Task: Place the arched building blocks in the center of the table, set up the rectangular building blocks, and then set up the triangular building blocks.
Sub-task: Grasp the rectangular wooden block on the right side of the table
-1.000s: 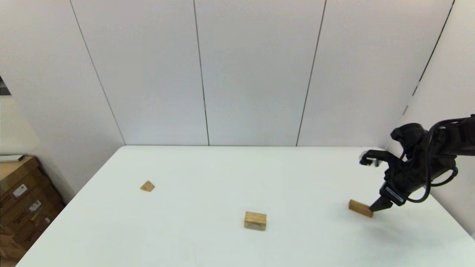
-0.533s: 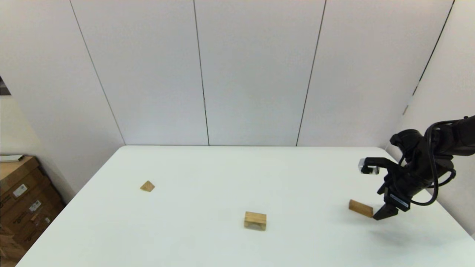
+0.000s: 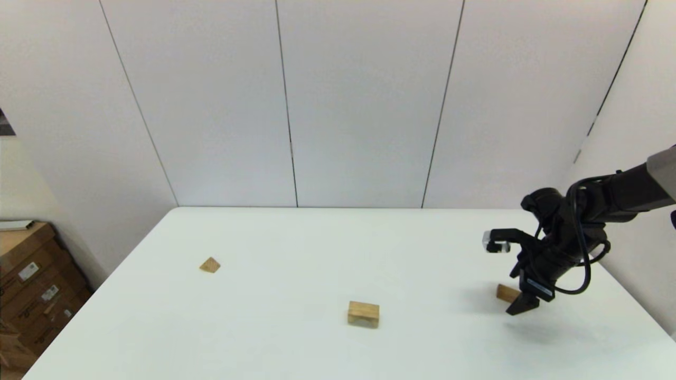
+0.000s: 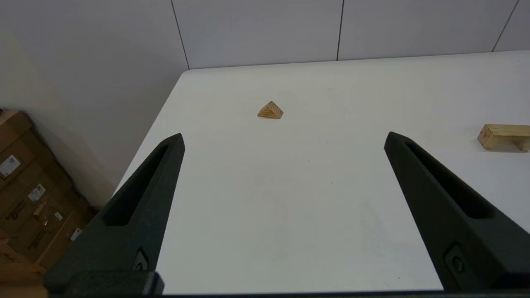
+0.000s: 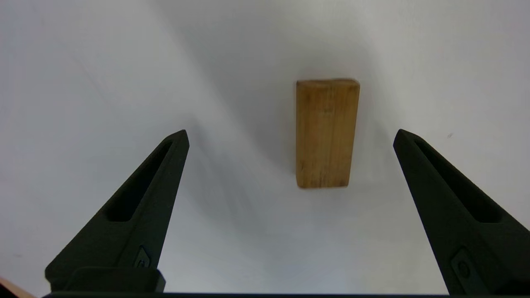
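Observation:
The arched block [image 3: 363, 314] stands on its two legs near the middle of the white table [image 3: 317, 243]; the left wrist view shows the arched block [image 4: 503, 136] at its edge. The rectangular block [image 3: 506, 292] lies flat at the right, partly hidden by my right gripper [image 3: 523, 305]. In the right wrist view the rectangular block [image 5: 327, 132] lies flat between the wide-apart fingers, untouched, and my right gripper [image 5: 290, 136] hangs open above it. The triangular block [image 3: 209, 265] sits far left, also seen as a small wedge [image 4: 270, 111] beyond my open left gripper [image 4: 283, 138].
Stacked cardboard boxes [image 3: 31, 285] stand on the floor past the table's left edge. White wall panels close the back and right sides. The table's right edge runs just beyond my right arm [image 3: 607, 206].
My right gripper has moved leftward, from beside the rectangular block's right end to above it, now covering part of it. The blocks have stayed where they were.

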You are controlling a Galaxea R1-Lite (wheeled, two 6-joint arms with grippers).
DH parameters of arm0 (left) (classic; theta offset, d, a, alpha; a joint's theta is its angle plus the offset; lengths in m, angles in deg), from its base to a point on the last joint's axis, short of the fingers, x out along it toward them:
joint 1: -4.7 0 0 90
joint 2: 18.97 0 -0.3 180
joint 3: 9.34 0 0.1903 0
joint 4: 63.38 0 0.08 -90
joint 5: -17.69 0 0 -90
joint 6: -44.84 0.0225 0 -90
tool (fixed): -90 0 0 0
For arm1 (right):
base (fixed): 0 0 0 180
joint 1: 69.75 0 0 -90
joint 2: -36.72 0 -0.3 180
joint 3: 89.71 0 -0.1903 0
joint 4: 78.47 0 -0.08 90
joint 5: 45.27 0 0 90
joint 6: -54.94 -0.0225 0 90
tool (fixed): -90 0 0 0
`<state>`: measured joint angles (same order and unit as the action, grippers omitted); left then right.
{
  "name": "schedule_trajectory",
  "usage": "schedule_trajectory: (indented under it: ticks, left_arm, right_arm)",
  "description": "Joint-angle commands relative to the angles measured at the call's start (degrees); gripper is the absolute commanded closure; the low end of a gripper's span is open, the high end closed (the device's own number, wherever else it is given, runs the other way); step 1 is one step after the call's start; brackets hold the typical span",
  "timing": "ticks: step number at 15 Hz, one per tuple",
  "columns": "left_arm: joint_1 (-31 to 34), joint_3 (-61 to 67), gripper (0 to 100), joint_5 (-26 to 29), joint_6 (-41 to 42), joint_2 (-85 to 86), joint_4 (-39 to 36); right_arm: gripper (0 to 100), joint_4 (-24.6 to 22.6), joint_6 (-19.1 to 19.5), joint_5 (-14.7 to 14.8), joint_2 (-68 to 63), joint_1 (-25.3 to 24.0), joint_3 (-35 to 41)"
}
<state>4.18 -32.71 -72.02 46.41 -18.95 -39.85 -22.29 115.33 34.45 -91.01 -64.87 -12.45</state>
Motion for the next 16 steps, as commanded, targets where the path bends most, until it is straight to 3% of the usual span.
schedule_trajectory:
  ticks: [1, 5, 8, 15, 16]
  left_arm:
    - [0.0, 0.0, 0, -0.03, 0.01, -0.02, 0.02]
    - [0.0, 0.0, 0, -0.03, 0.01, -0.02, 0.02]
    - [0.0, 0.0, 0, -0.03, 0.01, -0.02, 0.02]
    - [0.0, 0.0, 0, -0.03, 0.01, -0.02, 0.02]
    - [0.0, 0.0, 0, -0.03, 0.01, -0.02, 0.02]
  right_arm:
    - [0, 0.14, 0.43, 0.17, -1.73, -0.13, -1.49]
    - [0, 0.14, 1.48, 0.43, -2.87, 0.49, -2.54]
    - [0, 0.32, 3.94, 2.37, -3.58, 1.01, -2.63]
    - [0, 0.41, 4.12, 2.63, -4.19, 0.84, -3.24]
    - [100, 0.41, 4.03, 2.63, -4.19, 0.84, -3.24]
